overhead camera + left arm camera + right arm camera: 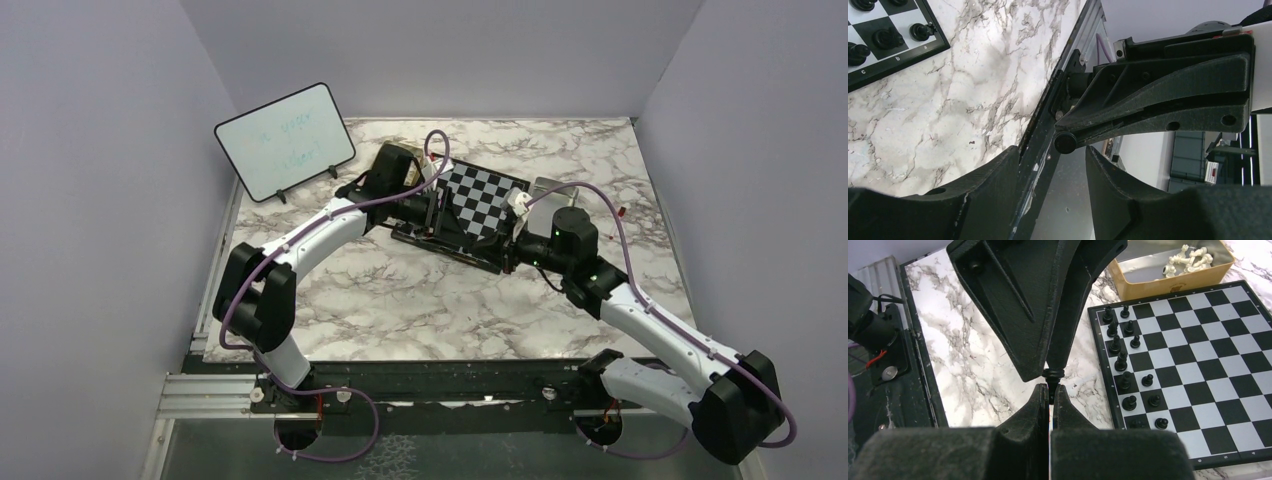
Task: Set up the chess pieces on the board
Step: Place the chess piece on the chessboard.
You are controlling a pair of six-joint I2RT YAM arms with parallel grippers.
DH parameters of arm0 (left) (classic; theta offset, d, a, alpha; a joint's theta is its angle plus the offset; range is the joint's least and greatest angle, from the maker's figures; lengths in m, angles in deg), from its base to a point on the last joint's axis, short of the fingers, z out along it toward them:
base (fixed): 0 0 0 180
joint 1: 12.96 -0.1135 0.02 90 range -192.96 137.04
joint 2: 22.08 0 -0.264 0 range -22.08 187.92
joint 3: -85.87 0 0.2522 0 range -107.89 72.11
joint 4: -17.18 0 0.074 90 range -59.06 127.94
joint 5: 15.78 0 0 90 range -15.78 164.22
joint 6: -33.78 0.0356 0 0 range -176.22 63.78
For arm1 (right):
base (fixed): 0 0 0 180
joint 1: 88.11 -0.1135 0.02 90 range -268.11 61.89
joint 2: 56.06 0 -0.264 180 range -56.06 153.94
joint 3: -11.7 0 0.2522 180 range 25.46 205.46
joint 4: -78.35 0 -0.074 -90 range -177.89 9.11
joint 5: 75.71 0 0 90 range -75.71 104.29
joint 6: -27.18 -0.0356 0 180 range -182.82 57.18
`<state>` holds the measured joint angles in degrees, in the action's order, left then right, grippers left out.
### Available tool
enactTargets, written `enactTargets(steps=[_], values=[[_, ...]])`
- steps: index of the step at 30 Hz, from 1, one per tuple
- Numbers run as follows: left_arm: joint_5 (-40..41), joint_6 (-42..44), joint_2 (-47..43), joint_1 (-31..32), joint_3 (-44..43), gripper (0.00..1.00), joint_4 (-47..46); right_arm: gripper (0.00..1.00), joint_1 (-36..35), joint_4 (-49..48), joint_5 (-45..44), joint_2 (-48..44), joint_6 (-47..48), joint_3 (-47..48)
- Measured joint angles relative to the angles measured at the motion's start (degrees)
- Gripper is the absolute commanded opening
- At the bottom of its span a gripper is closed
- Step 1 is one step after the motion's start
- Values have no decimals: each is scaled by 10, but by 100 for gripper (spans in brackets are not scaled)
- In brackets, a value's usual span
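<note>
The right gripper (1052,392) is pinching a small black piece (1053,374) between its pressed-together fingertips, holding it over the marble table (973,355) just off the board's edge. The left gripper (1053,157) is facing it tip to tip with its fingers (988,195) spread. The piece is sitting by the gap between them, and whether they are touching it cannot be told. In the top view both arms are reaching forward and inward from the near edge, the left one stretching from the near left and the right one bending in from the near right. Their wrists are meeting over the board (485,195). It is lying flat and turned at an angle in the far middle of the table. Black chessmen (1122,360) are standing on it in two rows along one edge, each within its own square. A gold tin (1148,287) is sitting just beside a corner of that edge, with cream-white chessmen (1193,257) lying heaped inside it. A white dry-erase board (285,140) is standing propped at the far left, well apart from the chessboard, with faint green writing too small to read.
</note>
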<state>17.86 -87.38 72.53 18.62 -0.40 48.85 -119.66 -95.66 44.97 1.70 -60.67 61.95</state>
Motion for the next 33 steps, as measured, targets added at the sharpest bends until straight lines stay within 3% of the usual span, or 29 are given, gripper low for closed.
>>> enactTargets(steps=[7,17,21,27,30,33], values=[[-1,-28,0,0,6,38,-26,1,0,-7,3,1,0,0],[-12,-86,0,-1,38,36,-81,1,0,-12,7,15,0,0],[-13,-103,0,-1,42,31,-100,1,0,-13,8,17,0,0],[-13,-127,-3,-1,50,12,-124,1,0,-16,8,19,0,0],[-12,-134,-5,-1,53,6,-129,7,0,-17,7,19,0,0],[-10,-139,-8,-1,57,3,-133,20,0,-17,7,22,-3,2]])
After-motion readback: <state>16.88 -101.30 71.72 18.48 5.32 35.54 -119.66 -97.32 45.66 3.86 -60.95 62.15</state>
